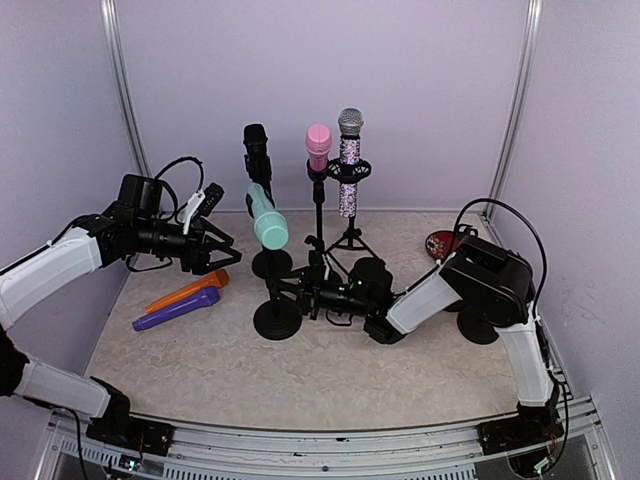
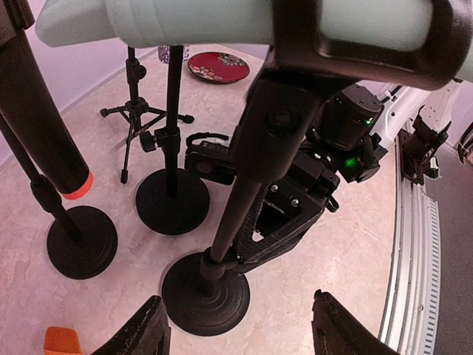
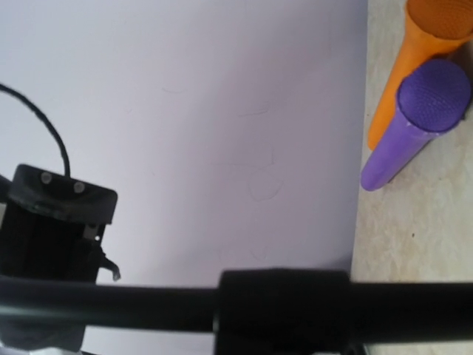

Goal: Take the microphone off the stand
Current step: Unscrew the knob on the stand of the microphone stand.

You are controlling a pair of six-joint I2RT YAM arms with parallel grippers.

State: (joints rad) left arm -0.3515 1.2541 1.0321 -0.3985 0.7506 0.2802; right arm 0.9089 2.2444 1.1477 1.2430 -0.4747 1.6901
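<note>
Mint mic [image 1: 266, 220] sits tilted in its clip, up on the front stand [image 1: 277, 321]. Right gripper [image 1: 300, 294] is down low at that stand's pole, a finger on either side of it. Whether it's clamped or just straddling, I can't tell. Left gripper [image 1: 214, 257] hovers just left of the mic, fingers [image 2: 146, 330] spread wide with nothing between them. Orange mic [image 1: 188, 292] and purple mic [image 1: 176, 310] lie side by side on the table [image 1: 200, 370], near the left gripper.
</note>
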